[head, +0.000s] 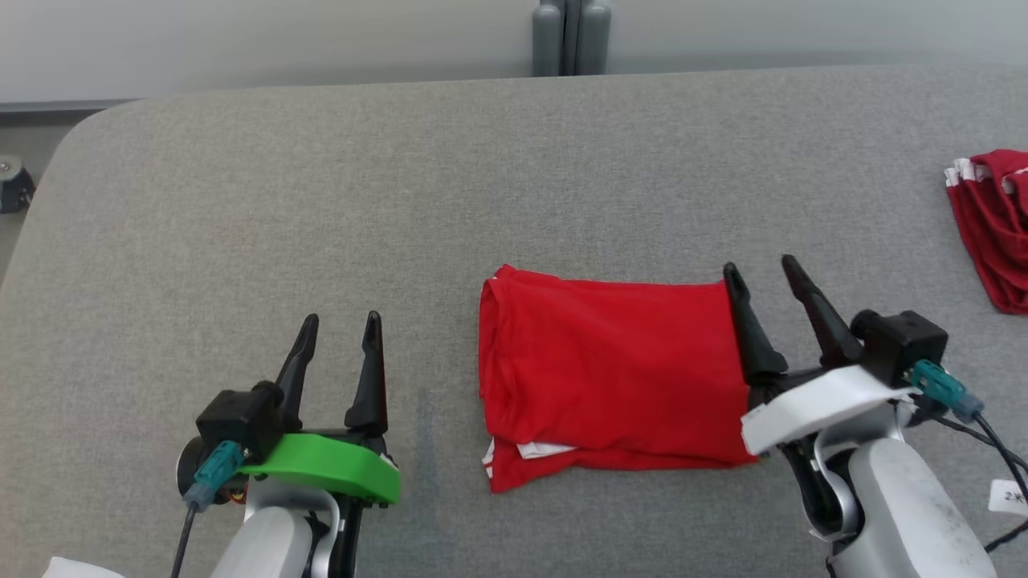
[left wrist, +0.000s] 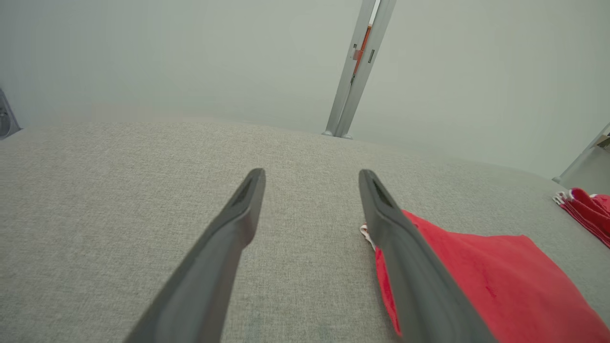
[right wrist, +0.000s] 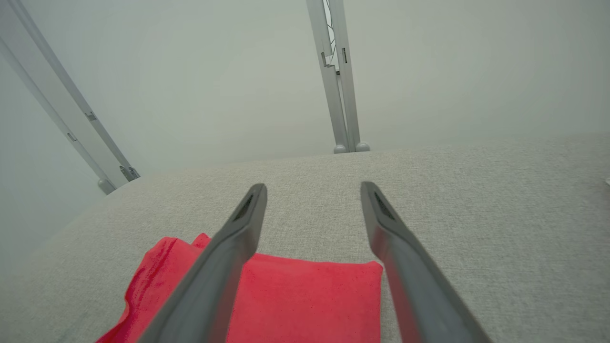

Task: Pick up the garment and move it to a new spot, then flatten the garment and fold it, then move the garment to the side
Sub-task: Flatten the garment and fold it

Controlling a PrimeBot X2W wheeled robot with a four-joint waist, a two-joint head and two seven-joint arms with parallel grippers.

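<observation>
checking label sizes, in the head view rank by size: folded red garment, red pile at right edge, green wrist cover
1. folded red garment
2. red pile and green wrist cover look alike; pile is cropped, so unranked

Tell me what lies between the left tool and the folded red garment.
Only bare grey table. In the head view the left tool stands apart from the folded red garment, with nothing on the strip between them.

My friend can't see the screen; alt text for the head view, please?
A folded red garment lies on a grey table between two open grippers: the left gripper apart from it, the right gripper at its right edge. Another red cloth sits far right.
</observation>
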